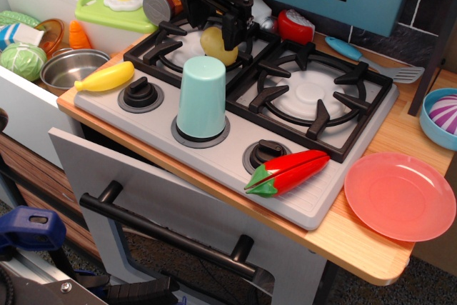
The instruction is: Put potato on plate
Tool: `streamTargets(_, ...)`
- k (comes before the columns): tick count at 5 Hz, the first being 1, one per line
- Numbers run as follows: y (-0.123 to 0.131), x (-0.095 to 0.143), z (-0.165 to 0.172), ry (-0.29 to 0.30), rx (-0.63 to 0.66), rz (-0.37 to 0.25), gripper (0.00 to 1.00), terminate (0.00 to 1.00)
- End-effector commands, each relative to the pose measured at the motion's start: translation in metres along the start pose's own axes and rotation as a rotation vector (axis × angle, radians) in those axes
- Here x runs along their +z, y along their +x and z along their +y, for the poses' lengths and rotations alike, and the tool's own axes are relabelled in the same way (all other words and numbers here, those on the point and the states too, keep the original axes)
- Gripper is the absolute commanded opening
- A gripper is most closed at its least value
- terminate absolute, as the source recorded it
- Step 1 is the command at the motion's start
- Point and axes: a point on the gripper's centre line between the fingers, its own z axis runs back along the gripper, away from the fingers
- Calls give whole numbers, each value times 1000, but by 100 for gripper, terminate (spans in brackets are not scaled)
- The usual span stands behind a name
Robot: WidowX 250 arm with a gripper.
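The pale yellow-tan potato (215,45) lies on the rear left burner grate of the toy stove (214,141), just behind the mint cup (202,98). My black gripper (211,25) has come down over it from above and is open. One finger stands to the potato's left and the other at its right, partly covering its top. The jaws are not closed on it. The salmon-pink plate (400,195) lies flat and empty on the wooden counter at the front right, far from the gripper.
A red pepper (287,171) lies on the stove's front edge. A yellow banana (106,77) is at the left. A blue bowl (437,118) and a blue spatula (371,60) are at the right. A metal bowl (68,68) and toy foods fill the sink at the left.
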Motion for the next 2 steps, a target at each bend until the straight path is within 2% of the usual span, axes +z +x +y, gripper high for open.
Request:
streamTargets(1,10,-2,4,-38,-12,-45,100,0)
streamTargets(2,9,-11,6,-64,-4,-48,100,0)
